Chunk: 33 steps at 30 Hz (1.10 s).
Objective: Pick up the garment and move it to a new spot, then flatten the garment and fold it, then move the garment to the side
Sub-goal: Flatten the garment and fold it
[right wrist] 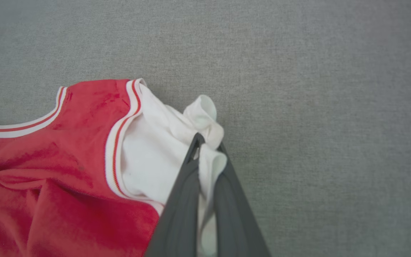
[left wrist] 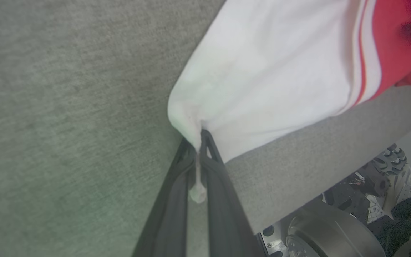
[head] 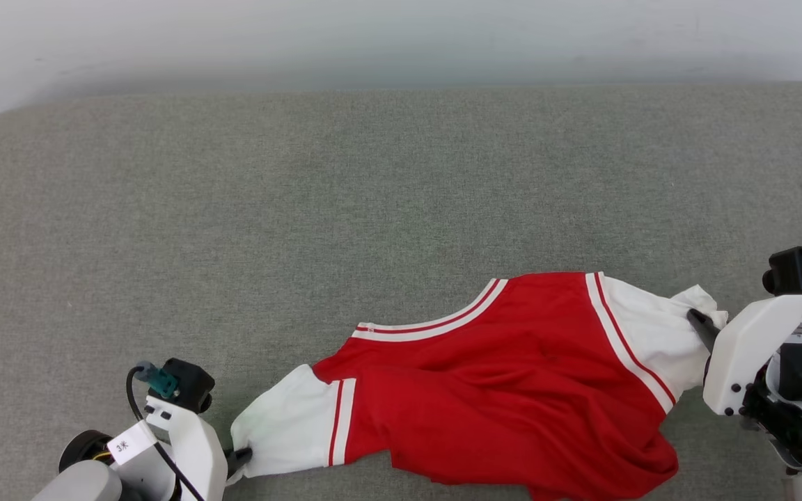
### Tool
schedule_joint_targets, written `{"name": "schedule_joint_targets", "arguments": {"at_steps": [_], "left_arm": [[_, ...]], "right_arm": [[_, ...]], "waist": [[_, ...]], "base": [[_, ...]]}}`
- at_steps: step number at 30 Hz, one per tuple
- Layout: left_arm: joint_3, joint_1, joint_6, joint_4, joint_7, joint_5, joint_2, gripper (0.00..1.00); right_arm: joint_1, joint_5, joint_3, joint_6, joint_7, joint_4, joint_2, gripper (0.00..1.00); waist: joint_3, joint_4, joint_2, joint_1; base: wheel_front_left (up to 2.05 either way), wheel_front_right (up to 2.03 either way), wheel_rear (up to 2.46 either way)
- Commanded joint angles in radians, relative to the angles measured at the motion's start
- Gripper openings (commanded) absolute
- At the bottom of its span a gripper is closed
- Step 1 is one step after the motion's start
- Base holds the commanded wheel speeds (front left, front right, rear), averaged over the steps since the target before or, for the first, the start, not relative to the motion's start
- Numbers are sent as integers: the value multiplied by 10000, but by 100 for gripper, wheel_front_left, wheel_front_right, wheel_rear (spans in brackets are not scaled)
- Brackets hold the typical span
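Your left claw (left wrist: 201, 137) pinches one white sleeve (left wrist: 262, 71) of the red jersey T-shirt (head: 512, 376), your right claw (right wrist: 207, 142) pinches the other, on the grey fabric surface (head: 373, 174).

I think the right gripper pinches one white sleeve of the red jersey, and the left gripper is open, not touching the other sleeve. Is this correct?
Not quite. The left gripper is not open: it is shut on the other white sleeve of the red jersey, as the left wrist view shows. The right gripper does pinch one white sleeve.
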Motion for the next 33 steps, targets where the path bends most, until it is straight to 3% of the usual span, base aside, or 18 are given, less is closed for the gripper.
{"name": "schedule_joint_targets", "arguments": {"at_steps": [1, 11, 21, 26, 33], "left_arm": [[21, -156, 149, 202, -294, 173, -177, 0], [838, -1178, 898, 67, -2025, 1129, -127, 0], [1923, -3551, 1579, 847, -3851, 1697, -721, 0], [2218, -5185, 1637, 1648, -4597, 2069, -943, 0], [2595, -7909, 1324, 2912, -5289, 2301, -1070, 0]], "right_arm": [[-139, -94, 23, -4, -167, 17, -69, 0], [-752, -398, 244, -5, -1149, 577, -386, 0], [-2753, -886, 341, -7, -2570, 1949, -565, 0], [-4295, -1351, 600, -7, -3191, 2690, -758, 0], [-7025, -2120, 786, -10, -3782, 3487, -1065, 0]], "waist": [[-121, 29, -1, 0], [-693, 162, -1, 0], [-622, 348, -1, 0], [-234, 331, -1, 0], [813, 262, -1, 0]], "base": [[0, 0, 0], [0, 0, 0], [0, 0, 0], [0, 0, 0], [0, 0, 0]]}}
